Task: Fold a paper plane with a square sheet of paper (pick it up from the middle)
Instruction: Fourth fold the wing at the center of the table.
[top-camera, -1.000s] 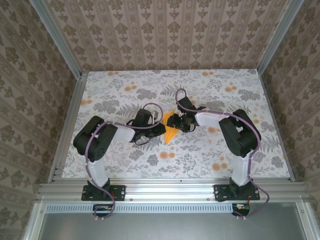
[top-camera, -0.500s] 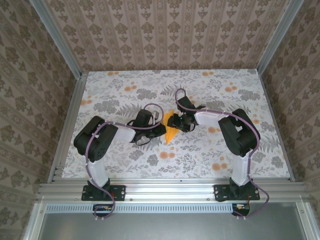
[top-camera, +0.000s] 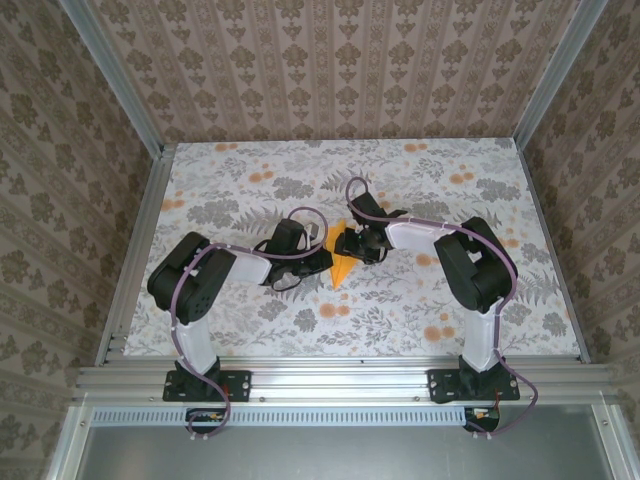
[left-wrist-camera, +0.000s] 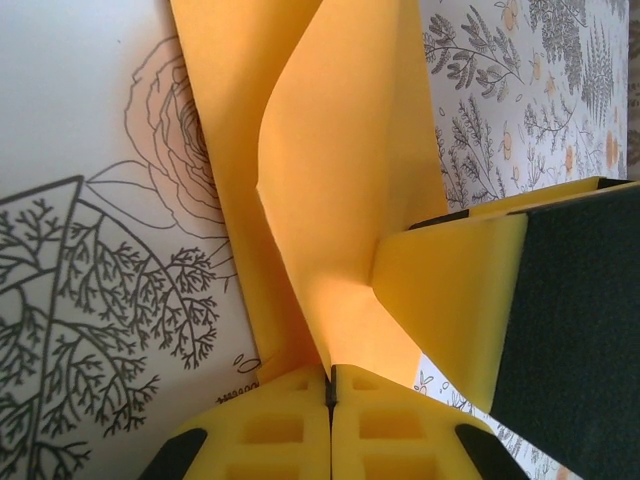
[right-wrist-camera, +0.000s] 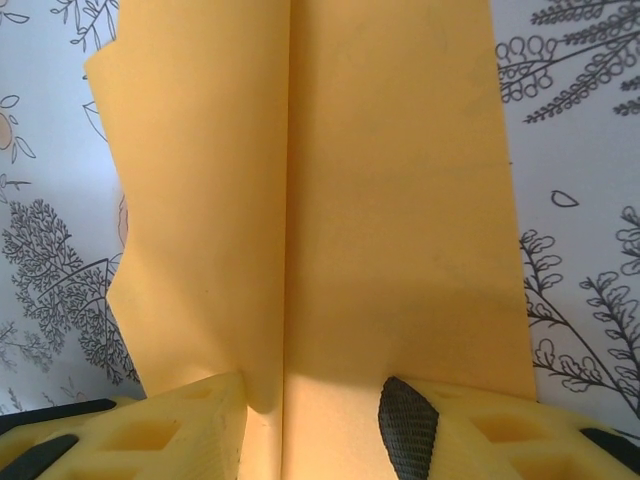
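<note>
Orange paper plane (top-camera: 342, 266) on table (top-camera: 250, 160), between the grippers: left gripper (left-wrist-camera: 330, 378) clenched on its crease; right gripper (right-wrist-camera: 312, 400) half-open, straddling the raised fold.

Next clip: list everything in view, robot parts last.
tablecloth: one, white, grey leaves and orange flowers, work surface.
orange paper: one, orange-yellow, folded to a point, centre of tablecloth.
wallpaper walls: three, beige, back and sides.
metal frame: one, silver, near edge and corners.
left arm, right arm: two, black and white, near edge.
left gripper: one, yellow, shut on the orange paper.
right gripper: one, yellow, jaws apart astride the paper's crease.
</note>
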